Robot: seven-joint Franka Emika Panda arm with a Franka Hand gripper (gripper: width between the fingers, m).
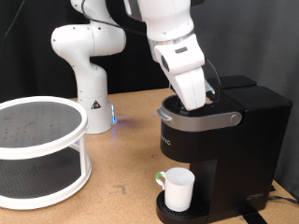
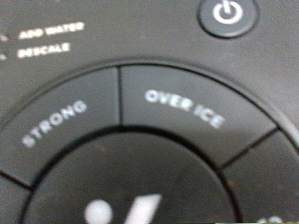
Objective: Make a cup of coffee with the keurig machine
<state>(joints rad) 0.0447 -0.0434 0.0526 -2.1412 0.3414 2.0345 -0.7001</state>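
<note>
The gripper [image 1: 198,101] is being held right down against the top of the keurig machine [image 1: 220,131], and whether its fingers are spread or closed cannot be told, since they are being hidden in both views. The wrist view is being filled by the machine's control panel, where the STRONG button [image 2: 54,124], the OVER ICE button [image 2: 184,104] and a power button [image 2: 227,13] are being shown. Below the gripper, the cup [image 1: 177,188] is being carried on the drip tray, while a white two-tier rack [image 1: 39,149] is being supported by the brown wooden table [image 1: 121,149], well apart towards the exterior view's left.
</note>
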